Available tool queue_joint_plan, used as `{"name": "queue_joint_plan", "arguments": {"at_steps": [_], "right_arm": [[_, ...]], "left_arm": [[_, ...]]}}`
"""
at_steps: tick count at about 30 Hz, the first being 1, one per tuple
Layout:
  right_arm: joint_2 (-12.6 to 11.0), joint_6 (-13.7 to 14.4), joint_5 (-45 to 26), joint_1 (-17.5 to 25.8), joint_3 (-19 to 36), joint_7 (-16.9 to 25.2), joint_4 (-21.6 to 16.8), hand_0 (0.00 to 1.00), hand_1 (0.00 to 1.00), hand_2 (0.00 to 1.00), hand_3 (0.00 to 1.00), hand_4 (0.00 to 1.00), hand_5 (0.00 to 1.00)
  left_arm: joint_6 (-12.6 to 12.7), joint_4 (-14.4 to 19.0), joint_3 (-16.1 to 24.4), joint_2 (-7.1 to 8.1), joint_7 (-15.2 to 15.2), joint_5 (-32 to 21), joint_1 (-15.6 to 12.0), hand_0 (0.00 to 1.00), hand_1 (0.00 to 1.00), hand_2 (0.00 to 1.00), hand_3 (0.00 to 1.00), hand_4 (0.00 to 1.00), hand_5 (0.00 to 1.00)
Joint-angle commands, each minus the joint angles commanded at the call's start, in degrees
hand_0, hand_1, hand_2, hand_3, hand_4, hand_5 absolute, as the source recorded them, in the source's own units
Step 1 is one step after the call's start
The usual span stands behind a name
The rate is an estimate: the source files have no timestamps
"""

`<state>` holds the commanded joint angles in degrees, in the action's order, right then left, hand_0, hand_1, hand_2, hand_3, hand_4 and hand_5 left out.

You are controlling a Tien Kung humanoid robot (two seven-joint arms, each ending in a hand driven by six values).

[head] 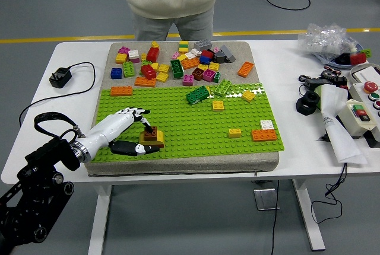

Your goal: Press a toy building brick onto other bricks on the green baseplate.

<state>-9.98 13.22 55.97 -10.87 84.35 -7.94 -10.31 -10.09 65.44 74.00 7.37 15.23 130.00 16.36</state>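
Note:
The green baseplate (pixel 196 121) lies on a grey mat in the middle of the table. Near its front left corner a small brown brick (pixel 153 134) sits on top of a yellow brick (pixel 151 143). My left hand (pixel 141 133) reaches in from the left, with white fingers (pixel 133 113) behind the stack, one fingertip on the brown brick, and the black thumb (pixel 127 147) in front of the yellow one. Whether it grips the stack is unclear. The right arm is out of view.
Several loose bricks (pixel 178 62) lie on the mat behind the baseplate. Green, yellow and orange bricks (pixel 263 134) stand on the plate. A person (pixel 171 0) stands at the far side. A black adapter (pixel 60 77) lies left; tools and a control box (pixel 359 110) lie right.

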Motion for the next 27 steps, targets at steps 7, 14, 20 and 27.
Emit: {"name": "queue_joint_plan", "arguments": {"at_steps": [7, 14, 20, 27], "right_arm": [[0.0, 0.0, 0.2, 0.1, 0.0, -0.1, 0.0, 0.801, 0.729, 0.751, 0.738, 0.998, 0.666], [0.0, 0.0, 0.3, 0.2, -0.1, -0.1, 0.0, 0.801, 0.729, 0.75, 0.739, 0.998, 0.666], [0.0, 0.1, 0.2, 0.2, -0.3, -0.1, 0.0, 0.801, 0.729, 0.751, 0.739, 0.998, 0.666], [0.1, 0.0, 0.3, 0.2, -0.5, -0.1, 0.0, 0.801, 0.729, 0.751, 0.738, 0.998, 0.666]], "left_arm": [[-0.1, 0.1, 0.0, 0.08, 0.0, 0.0, -0.3, 0.998, 0.991, 0.948, 0.572, 0.978, 0.691], [-0.1, 2.6, 1.1, 0.42, 0.2, 0.0, -0.8, 0.998, 0.989, 0.942, 0.57, 0.978, 0.688], [-0.3, 6.8, 2.3, 1.16, 0.3, -1.0, -0.8, 0.998, 0.983, 0.913, 0.568, 0.981, 0.686], [-0.4, 8.3, 2.6, 1.26, 0.4, -3.0, -0.8, 0.998, 0.97, 0.894, 0.569, 0.979, 0.682]]}}
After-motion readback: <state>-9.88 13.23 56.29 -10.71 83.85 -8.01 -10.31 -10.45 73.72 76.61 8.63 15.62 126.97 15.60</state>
